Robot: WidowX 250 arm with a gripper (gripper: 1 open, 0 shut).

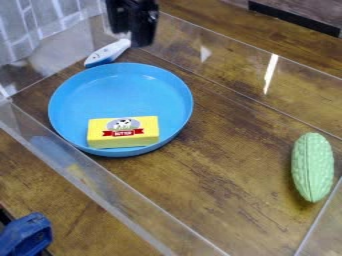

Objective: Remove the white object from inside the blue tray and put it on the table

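A: How many trays were there?
B: One blue tray (74, 100), left of centre, with one yellow butter block (123, 130) in it.
A: And white objects?
B: One white object (107, 51), upper left, beyond the tray's rim on the surface (227, 170).
A: Anything else?
B: One green bumpy vegetable (313, 166) at the right edge, and one hand (134, 27) at the top.
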